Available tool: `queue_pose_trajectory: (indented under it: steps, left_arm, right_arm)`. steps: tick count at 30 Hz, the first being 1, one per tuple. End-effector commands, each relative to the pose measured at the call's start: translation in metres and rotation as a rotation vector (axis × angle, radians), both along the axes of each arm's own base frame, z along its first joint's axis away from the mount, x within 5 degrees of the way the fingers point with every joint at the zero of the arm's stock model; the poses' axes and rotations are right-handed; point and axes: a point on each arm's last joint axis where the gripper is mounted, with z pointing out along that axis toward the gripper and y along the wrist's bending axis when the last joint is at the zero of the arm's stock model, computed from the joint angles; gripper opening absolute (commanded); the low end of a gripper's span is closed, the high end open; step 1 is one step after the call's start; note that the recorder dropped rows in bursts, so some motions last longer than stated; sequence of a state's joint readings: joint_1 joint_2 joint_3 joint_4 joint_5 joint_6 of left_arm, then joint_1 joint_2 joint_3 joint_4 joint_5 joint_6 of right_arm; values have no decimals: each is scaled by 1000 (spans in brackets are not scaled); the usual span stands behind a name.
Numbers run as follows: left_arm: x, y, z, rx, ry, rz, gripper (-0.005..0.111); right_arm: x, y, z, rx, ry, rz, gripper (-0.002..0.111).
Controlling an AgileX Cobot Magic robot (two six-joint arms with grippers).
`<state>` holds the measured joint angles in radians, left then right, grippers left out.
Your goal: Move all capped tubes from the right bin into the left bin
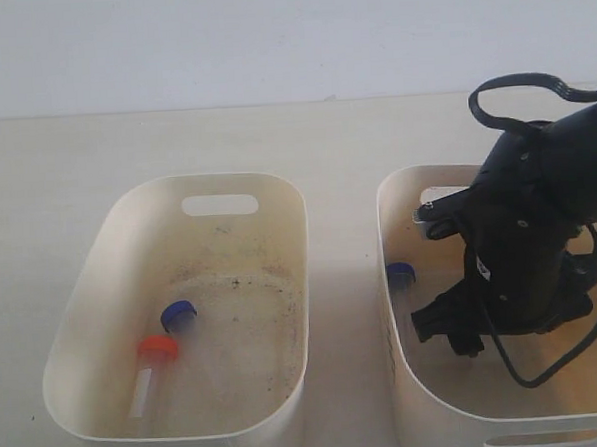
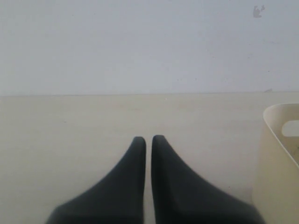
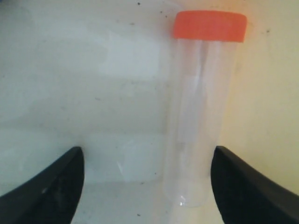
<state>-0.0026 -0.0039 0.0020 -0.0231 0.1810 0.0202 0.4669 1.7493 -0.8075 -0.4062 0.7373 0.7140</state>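
Right wrist view shows me what the arm hides in the exterior view: an orange-capped tube [image 3: 201, 116] between my right end effector's [image 3: 147, 156] wide-spread, empty fingers, on the right bin's [image 3: 93, 70] floor. At the exterior view's lower left, the left bin [image 1: 84, 325] holds a blue-capped tube [image 1: 178, 316] and a second orange-capped tube [image 1: 151, 371]. The left end effector [image 2: 148, 140] is closed to a sliver, empty, above the beige table [image 2: 70, 116].

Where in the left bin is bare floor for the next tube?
In the left bin, floor is bare between the blue-capped tube and the wall nearest the right bin. Crowded where that tube and the orange-capped tube lie.
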Motion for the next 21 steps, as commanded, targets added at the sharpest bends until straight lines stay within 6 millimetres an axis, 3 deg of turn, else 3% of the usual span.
queue_pose_trajectory:
  steps: [1, 11, 17, 21]
  left_arm:
    - [0, 0, 1, -8, -5, -7, 4]
    - [0, 0, 1, -8, -5, -7, 4]
    - [0, 0, 1, -8, -5, -7, 4]
    - [0, 0, 1, -8, -5, -7, 4]
  right_arm:
    - [-5, -2, -9, 38, 56, -28, 70]
    - [-5, 17, -10, 241, 71, 41, 70]
    - [-5, 18, -10, 245, 76, 36, 70]
    - [-5, 9, -10, 152, 72, 20, 70]
